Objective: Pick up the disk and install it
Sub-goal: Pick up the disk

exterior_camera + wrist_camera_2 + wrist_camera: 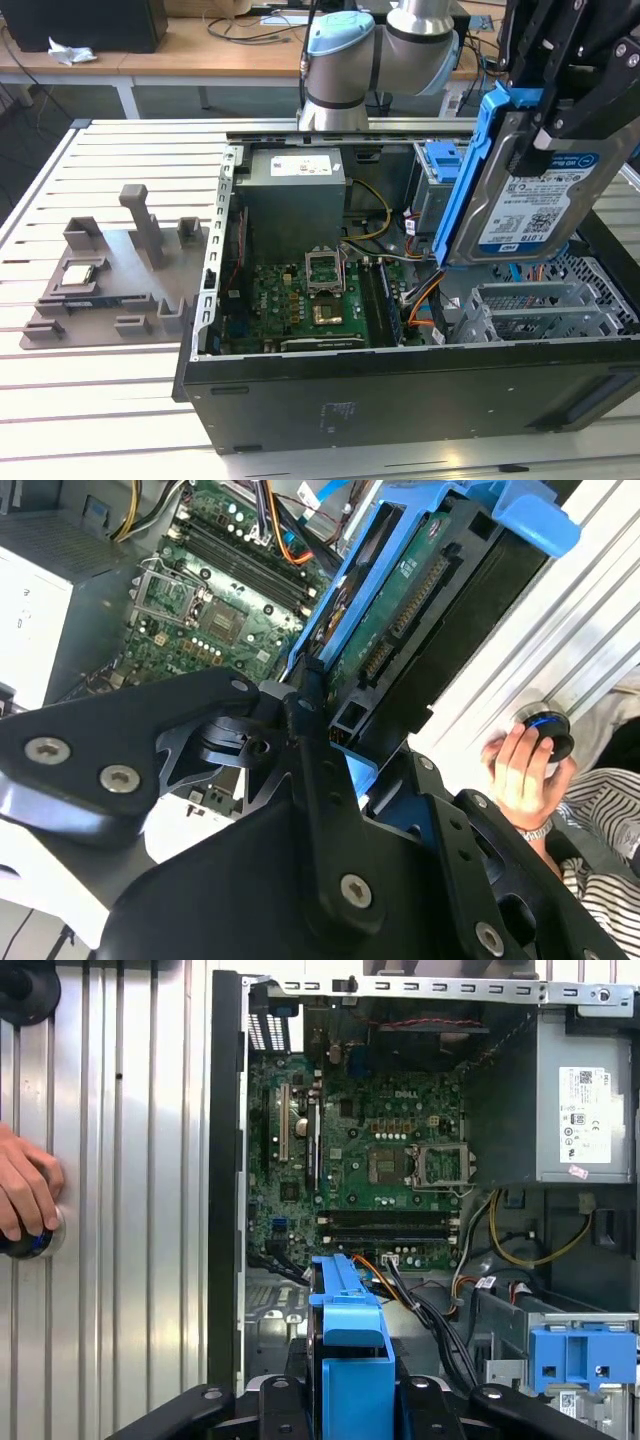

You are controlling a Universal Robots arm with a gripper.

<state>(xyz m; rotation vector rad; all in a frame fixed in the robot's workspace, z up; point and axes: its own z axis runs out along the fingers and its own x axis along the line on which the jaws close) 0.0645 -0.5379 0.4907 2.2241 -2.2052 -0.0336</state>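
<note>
The disk (535, 195), a silver drive with a white-and-blue label in a blue bracket, hangs on edge above the right side of the open computer case (400, 400). My gripper (550, 125) is shut on it from above, black fingers clamping its upper end. In the second wrist view the disk's green circuit side (400, 600) and blue frame run away from my gripper (335, 735). The first wrist view has the blue bracket (350, 1345) between the fingers of my gripper (345, 1405), over the case's drive area.
Inside the case lie the motherboard (310, 300), the grey power supply (295, 195), orange and black cables (425, 295) and a metal drive cage (540, 310). A grey fixture tray (110, 280) sits at the exterior view's left. A person's hand (25, 1195) rests beside the case.
</note>
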